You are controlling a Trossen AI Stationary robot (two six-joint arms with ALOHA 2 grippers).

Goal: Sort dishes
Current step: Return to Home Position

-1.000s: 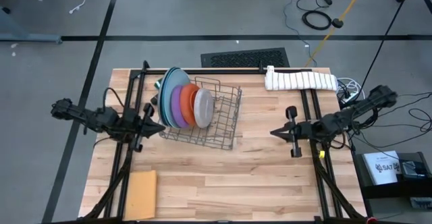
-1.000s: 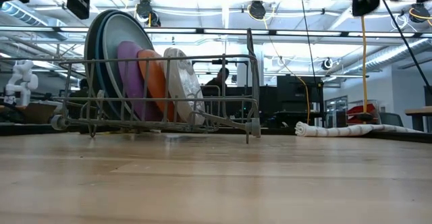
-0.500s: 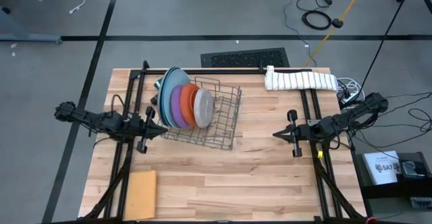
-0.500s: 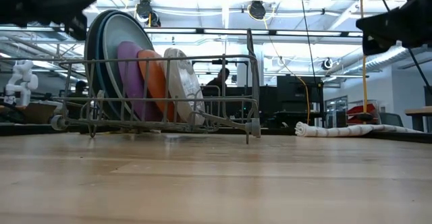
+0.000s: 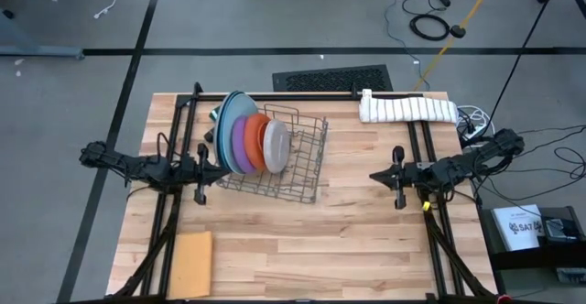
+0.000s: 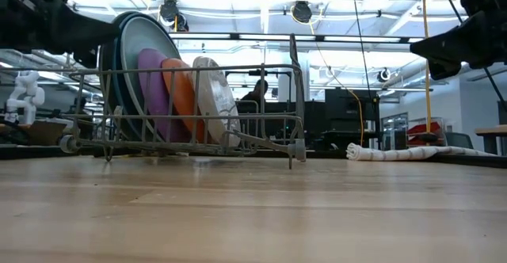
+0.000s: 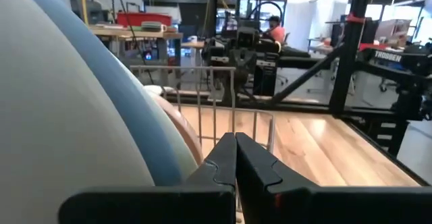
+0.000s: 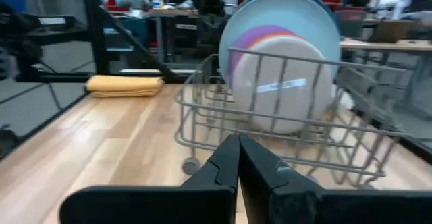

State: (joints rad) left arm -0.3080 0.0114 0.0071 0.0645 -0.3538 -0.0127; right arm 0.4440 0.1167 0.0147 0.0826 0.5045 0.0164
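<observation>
Where nothing waits to be carried: the pale wooden tabletop shows no loose dish, so I judge the sorting finished and the arms simply parked.
Tan square sheet: flat at the lower left of the high view, well apart from the work and no part of it.
Left gripper: centre-left, just beside the rack's left edge, jaws pressed together on nothing.
Right gripper: centre-right, apart from the rack, jaws likewise together and empty.
Grey wire dish rack: upper centre; its slots keep plates standing on edge.
Dishes: light grey small round plastic plate, orange plate, purple plate, pale teal large plate and darker blue large plates outermost, all upright in the rack's left half, graded small to large.
White rolled towel: upper right, unused.
</observation>
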